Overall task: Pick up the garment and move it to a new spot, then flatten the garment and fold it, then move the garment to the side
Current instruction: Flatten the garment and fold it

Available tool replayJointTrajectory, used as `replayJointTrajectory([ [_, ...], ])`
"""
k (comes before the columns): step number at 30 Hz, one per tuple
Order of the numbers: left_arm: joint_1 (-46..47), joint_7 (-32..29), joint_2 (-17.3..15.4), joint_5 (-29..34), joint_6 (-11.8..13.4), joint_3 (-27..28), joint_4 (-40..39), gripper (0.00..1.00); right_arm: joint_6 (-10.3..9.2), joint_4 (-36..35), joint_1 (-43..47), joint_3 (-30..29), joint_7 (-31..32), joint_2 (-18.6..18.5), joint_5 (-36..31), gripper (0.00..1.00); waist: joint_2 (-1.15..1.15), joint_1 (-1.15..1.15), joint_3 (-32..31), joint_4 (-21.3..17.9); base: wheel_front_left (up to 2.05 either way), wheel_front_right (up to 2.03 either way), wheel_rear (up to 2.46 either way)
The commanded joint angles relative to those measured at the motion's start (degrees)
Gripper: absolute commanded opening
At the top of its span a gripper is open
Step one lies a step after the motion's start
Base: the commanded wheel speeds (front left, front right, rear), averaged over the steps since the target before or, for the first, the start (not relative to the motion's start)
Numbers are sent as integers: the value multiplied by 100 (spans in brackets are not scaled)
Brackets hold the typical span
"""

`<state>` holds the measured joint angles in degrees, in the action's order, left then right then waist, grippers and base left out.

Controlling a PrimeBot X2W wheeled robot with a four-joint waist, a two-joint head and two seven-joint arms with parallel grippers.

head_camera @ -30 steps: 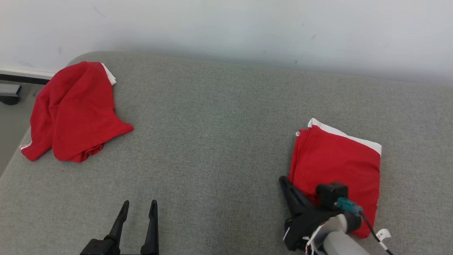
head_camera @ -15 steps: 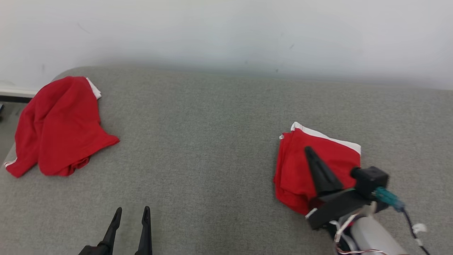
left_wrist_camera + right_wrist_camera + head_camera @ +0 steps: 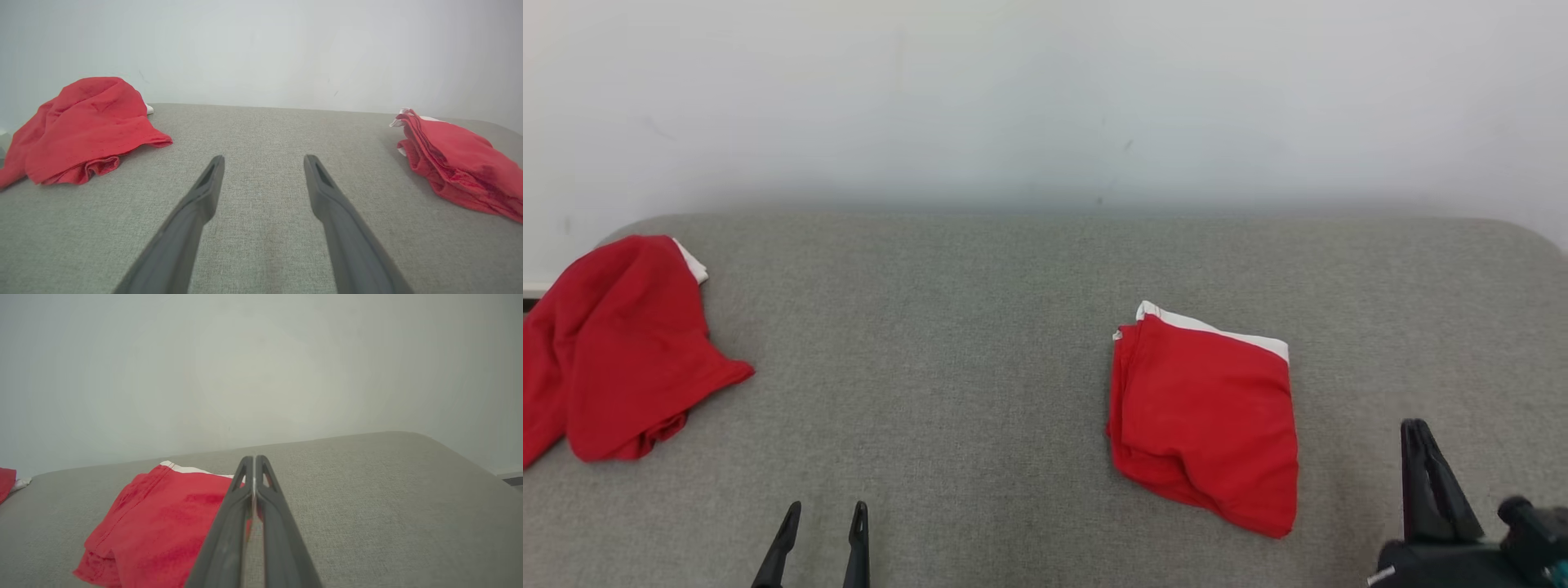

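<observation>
lying folded, the red garment (image 3: 1205, 425) is sitting right of centre on the grey padded surface (image 3: 980, 327).
left end effector (image 3: 826, 513) is hovering released at the bottom edge; right end effector (image 3: 1414, 429) is hanging clenched and empty at lower right; crumpled red cloth (image 3: 613, 351) is lying far left.

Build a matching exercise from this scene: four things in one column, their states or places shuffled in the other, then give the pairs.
Column one
1. folded garment
2. crumpled garment
3. left claw
4. right claw

Column two
A. shut, holding nothing
B. heaped at the far left
C. open, holding nothing
D. lying flat, right of centre

Pairs: 1-D, 2-B, 3-C, 4-A
</observation>
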<state>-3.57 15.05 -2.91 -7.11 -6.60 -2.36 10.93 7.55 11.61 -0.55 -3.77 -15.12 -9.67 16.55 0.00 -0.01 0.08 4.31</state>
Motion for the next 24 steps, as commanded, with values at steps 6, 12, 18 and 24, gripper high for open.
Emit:
replayJointTrajectory([
  [6, -106, 18, 4, 26, -33, 95, -109, 100, -14, -346, 616, -38, -2, 268, -180, 82, 0, 1, -63, -109, 0, 0, 0],
  [12, -144, 18, 3, 205, -27, 113, -202, 100, -14, -331, 826, -13, -2, 472, -218, 100, 0, 1, -71, -140, 0, 0, 0],
  [18, -237, 18, 1, 418, -21, 156, -315, 100, -14, -214, 821, -13, -2, 570, -441, 100, 0, 1, -103, -119, 0, 0, 0],
  [24, -353, 18, 3, 513, -38, 165, -415, 100, -14, -198, 748, 20, -3, 633, -578, 100, 0, 1, -101, -120, 0, 0, 0],
])
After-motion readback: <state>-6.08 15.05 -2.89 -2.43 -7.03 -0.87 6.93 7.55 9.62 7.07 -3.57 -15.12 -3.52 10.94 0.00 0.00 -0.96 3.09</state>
